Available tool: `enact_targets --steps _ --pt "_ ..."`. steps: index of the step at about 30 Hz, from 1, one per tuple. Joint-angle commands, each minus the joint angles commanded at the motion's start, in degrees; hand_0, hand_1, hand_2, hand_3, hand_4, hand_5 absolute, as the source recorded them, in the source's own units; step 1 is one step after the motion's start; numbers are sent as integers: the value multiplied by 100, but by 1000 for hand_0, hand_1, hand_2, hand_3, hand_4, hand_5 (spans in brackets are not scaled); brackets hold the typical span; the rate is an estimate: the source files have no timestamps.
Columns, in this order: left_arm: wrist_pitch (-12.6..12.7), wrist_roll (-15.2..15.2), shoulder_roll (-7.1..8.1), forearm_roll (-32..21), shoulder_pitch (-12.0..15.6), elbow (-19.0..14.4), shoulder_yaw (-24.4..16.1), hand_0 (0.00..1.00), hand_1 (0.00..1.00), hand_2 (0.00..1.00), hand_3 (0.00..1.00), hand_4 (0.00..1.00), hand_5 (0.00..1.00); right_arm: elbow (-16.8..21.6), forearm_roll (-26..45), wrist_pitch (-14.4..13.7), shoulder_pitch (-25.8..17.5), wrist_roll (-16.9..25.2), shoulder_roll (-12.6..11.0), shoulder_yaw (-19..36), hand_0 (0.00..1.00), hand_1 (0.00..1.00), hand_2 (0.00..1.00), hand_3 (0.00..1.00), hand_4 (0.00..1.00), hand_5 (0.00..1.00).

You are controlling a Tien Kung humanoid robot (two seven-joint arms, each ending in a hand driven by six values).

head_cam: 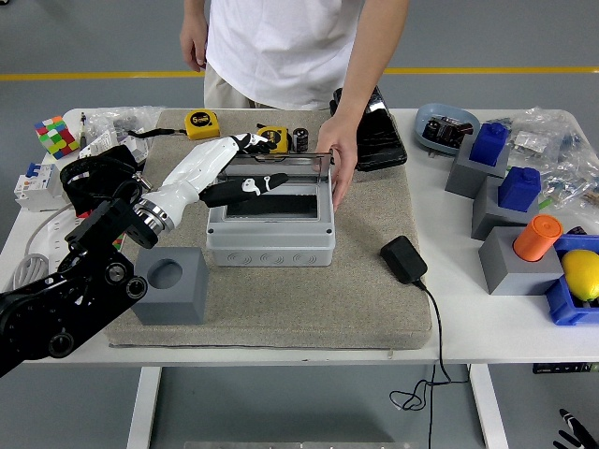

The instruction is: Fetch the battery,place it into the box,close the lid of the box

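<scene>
The grey box [270, 241] stands on the beige mat, its clear lid [290, 161] raised at the back. A person's hand [338, 159] holds the lid's right edge. My left hand [245, 170], white with black fingers, is open over the box's back left, at the lid, and holds nothing. A small black cylindrical battery [300, 138] stands on the mat behind the box, beside a yellow tape measure [273, 137]. The box's inside [271, 202] looks dark, and I cannot tell what lies in it. A bit of my right hand [571, 434] shows at the lower right corner.
A grey block with a round hole [168, 285] sits left of the box. A black adapter [403, 259] with its cable lies to the right. A second tape measure [200, 123], a black case [376, 131], a colour cube [55, 136], and blue and grey blocks [505, 201] stand around.
</scene>
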Motion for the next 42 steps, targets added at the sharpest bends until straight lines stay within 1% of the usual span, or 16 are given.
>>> enact_targets --steps 4,10,11,15,21,23,26,28,29,31,33,34,35,40,41,42 --pt "18 -17 136 2 271 -251 -19 673 759 721 752 998 998 0 -24 2 -3 6 -3 12 624 679 657 544 914 481" --pt "28 -44 255 -23 599 -516 -90 662 750 713 743 998 998 0 -33 8 -10 10 -6 30 624 679 657 543 913 482" --pt "32 -59 274 -33 644 -557 -107 646 741 708 736 998 998 0 -46 8 -10 7 -5 41 623 679 657 543 913 481" --pt "46 -105 304 -37 778 -660 -250 646 741 708 736 998 998 0 -46 14 -2 6 -10 34 623 679 657 543 913 481" --pt "64 -169 289 -50 906 -697 -592 634 732 707 730 998 998 0 -13 19 5 23 -14 27 622 679 657 543 913 479" --pt "66 -187 260 -61 957 -654 -738 622 723 705 727 998 998 0 -14 17 6 25 -13 33 624 679 657 543 912 479" --pt "74 -244 185 -218 1064 -524 -1020 622 723 705 727 998 998 0 -15 15 8 27 -13 27 624 679 657 543 912 479" --pt "92 -327 126 -521 1157 -414 -1255 622 723 705 727 998 998 0 -18 14 6 29 -13 26 624 679 657 543 912 479" --pt "102 -372 103 -683 1194 -371 -1350 600 711 702 721 998 998 0 -18 14 6 29 -12 27 621 679 657 543 912 479" --pt "150 -499 31 -1118 1292 -257 -1610 600 711 702 721 998 998 0 -14 15 9 32 -13 32 621 679 657 543 912 479" --pt "199 -599 -23 -1388 1365 -179 -1813 600 711 702 721 998 998 0 -25 13 9 27 -11 48 621 679 657 543 912 479" --pt "225 -649 -55 -1507 1406 -137 -1933 600 711 702 721 998 998 0 -32 12 9 24 -11 53 621 679 657 543 912 479" --pt "245 -689 -86 -1590 1440 -105 -2033 569 681 683 704 998 949 0 -41 11 10 21 -11 58 624 679 657 543 912 479" --pt "361 -904 -229 -1983 1574 10 -2435 569 681 683 704 998 949 0 -55 4 10 17 -7 66 624 679 657 543 912 479" --pt "383 -955 -254 -2067 1596 23 -2499 532 666 662 691 998 803 0 -54 3 9 17 -6 63 623 679 657 543 912 478" --pt "400 -1019 -289 -2184 1625 37 -2583 532 666 662 691 998 803 0 -53 2 8 17 -6 60 623 679 657 543 912 478"
